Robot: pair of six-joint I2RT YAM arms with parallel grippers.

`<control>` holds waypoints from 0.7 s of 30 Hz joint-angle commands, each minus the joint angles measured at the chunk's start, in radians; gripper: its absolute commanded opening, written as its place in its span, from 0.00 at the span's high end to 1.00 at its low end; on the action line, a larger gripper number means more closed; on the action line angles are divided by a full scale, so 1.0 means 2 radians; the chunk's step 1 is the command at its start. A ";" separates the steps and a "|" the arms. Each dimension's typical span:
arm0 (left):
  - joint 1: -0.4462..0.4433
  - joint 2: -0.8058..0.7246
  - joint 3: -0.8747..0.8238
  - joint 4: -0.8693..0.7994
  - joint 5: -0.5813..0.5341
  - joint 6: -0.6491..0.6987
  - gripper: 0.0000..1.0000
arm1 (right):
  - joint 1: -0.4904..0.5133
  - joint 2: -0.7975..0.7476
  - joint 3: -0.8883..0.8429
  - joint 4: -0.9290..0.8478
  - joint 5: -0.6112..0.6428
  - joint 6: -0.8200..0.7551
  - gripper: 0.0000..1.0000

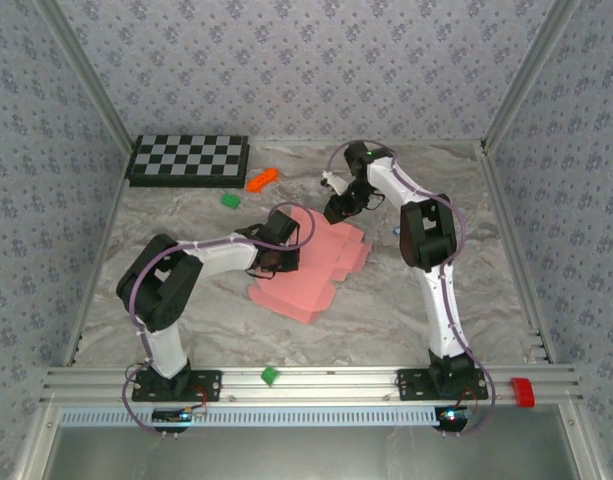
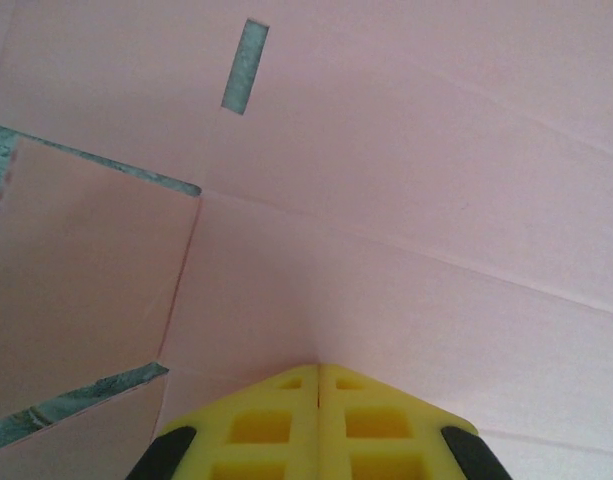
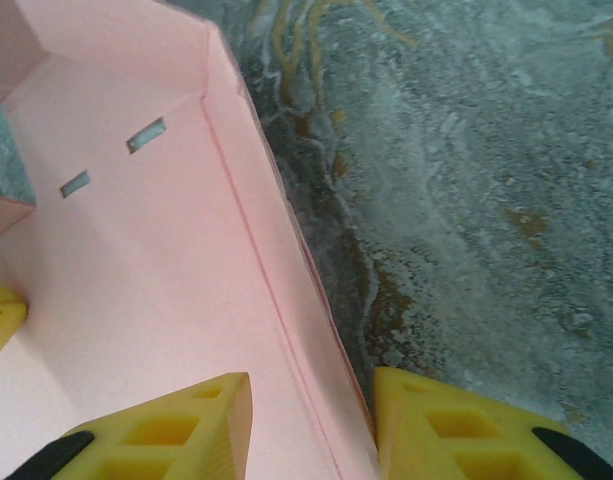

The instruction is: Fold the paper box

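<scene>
The paper box (image 1: 316,275) is a pink die-cut card sheet lying mid-table, partly folded, with one long side wall raised. My left gripper (image 1: 284,242) is shut, its yellow tips (image 2: 318,368) pressed together down on the sheet's inner panel (image 2: 386,200), below a narrow slot (image 2: 245,67). My right gripper (image 1: 336,212) stands at the sheet's far edge. In the right wrist view its jaws (image 3: 311,385) are apart and straddle the raised wall (image 3: 256,200), one finger inside over the panel, the other outside over the table.
A checkerboard (image 1: 189,158) lies at the back left, with an orange block (image 1: 261,180) and a green block (image 1: 230,200) near it. Another green block (image 1: 270,376) sits on the front rail, a red piece (image 1: 523,392) at its right end. Patterned walls enclose the marbled table (image 1: 466,230).
</scene>
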 commanded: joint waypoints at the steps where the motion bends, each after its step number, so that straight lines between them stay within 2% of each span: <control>1: -0.004 0.006 -0.011 -0.024 -0.010 -0.005 1.00 | 0.004 0.010 0.018 -0.042 -0.022 -0.021 0.64; 11: -0.005 0.003 -0.012 -0.026 -0.013 -0.006 1.00 | 0.014 -0.012 0.017 -0.038 0.015 -0.030 0.72; 21: -0.005 0.000 -0.014 -0.025 -0.015 -0.006 1.00 | 0.026 -0.052 -0.036 0.036 0.068 -0.038 0.89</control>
